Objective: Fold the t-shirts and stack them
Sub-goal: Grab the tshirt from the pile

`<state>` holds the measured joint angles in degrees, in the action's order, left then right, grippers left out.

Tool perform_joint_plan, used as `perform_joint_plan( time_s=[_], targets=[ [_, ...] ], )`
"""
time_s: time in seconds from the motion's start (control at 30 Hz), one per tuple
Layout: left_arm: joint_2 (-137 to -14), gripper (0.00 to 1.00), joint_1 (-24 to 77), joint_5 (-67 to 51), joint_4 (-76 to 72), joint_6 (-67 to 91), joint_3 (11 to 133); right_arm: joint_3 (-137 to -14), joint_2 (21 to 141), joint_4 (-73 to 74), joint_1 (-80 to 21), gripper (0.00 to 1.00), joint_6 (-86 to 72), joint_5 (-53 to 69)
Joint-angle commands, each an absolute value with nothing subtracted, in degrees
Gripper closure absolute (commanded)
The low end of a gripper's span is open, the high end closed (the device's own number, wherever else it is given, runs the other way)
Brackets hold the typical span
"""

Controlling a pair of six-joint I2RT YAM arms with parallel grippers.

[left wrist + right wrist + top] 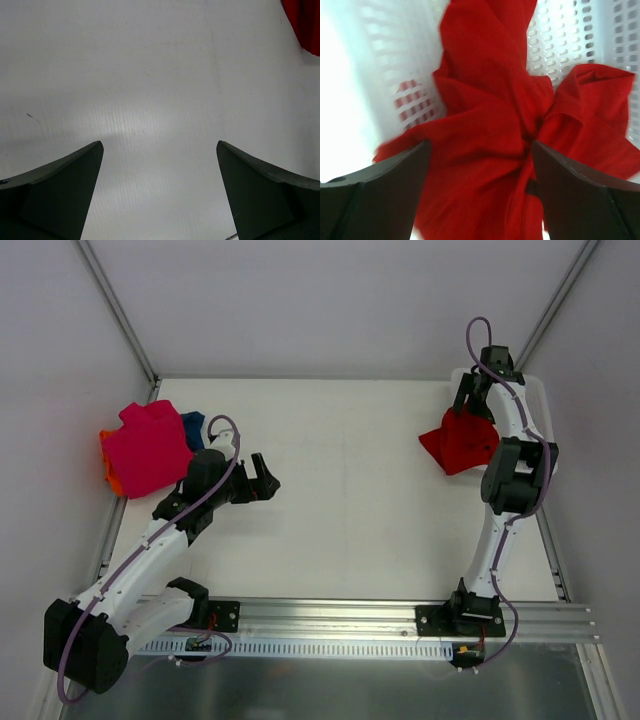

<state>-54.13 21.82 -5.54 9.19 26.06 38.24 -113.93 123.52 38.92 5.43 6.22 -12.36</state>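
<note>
Overhead: pink t-shirt (150, 448) lying over orange t-shirt (110, 476) and dark blue t-shirt (193, 424) at the white table's (350, 500) left edge, red t-shirt (460, 442) crumpled against the mesh basket (541, 400) far right; left wrist: my left gripper (160, 147) gapes over bare table; right wrist: my right gripper (477, 145) spread wide, nothing pinched, red cloth and basket wall ahead.

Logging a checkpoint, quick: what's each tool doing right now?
Left tool: open, holding nothing, over bare table.
Right tool: open, over the crumpled red t-shirt.
</note>
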Motion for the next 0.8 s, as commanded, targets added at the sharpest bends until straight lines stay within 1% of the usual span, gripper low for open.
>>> perform_joint_plan(
  time_s=[0.0,0.13,0.17,0.2,0.23,0.27,0.3,0.33,0.37,0.5,0.63,0.77],
  targets=[
    [-54.0,0.01,22.3,-6.4,7.6,24.6,37.7,-115.5,125.1,41.8,5.7,0.13,4.1,-9.4],
    [-53.5,0.01,22.3,-6.2,7.6,24.6,37.4,-114.7,125.7,41.8,5.8,0.15,4.2,-10.1],
    [-53.4,0.01,22.3,-6.2,7.6,24.6,37.4,-114.6,125.9,41.9,5.8,0.18,4.2,-10.1],
    [-53.2,0.01,22.3,-6.2,7.6,24.6,37.3,-114.4,126.1,41.8,5.9,0.26,4.3,-9.9],
    [-53.2,0.01,22.3,-6.2,7.6,24.7,37.2,-114.3,126.2,41.8,6.0,0.45,4.4,-10.0],
    [-53.0,0.01,22.2,-6.2,7.6,24.7,37.3,-114.1,126.3,41.9,6.0,0.55,4.4,-9.9],
    [-52.8,0.01,22.3,-6.2,7.6,24.7,37.2,-114.0,126.3,41.8,6.2,0.8,4.4,-9.8],
    [-52.8,0.01,22.2,-6.2,7.6,24.7,37.2,-113.6,126.3,41.7,6.2,0.91,4.2,-9.8],
    [-52.7,0.01,22.2,-6.2,7.6,24.7,37.1,-113.5,126.3,41.7,6.2,0.99,4.2,-9.8],
    [-52.6,0.01,22.3,-6.2,7.6,24.8,37.0,-112.9,125.5,41.7,6.3,0.99,4.6,-9.8],
    [-52.4,0.01,22.3,-6.4,7.6,24.8,37.0,-111.9,122.3,41.3,6.3,1.0,5.1,-10.5],
    [-51.9,0.01,22.2,-6.4,7.6,24.9,37.1,-113.7,114.4,42.5,6.2,1.0,5.8,-9.2]
  ],
)
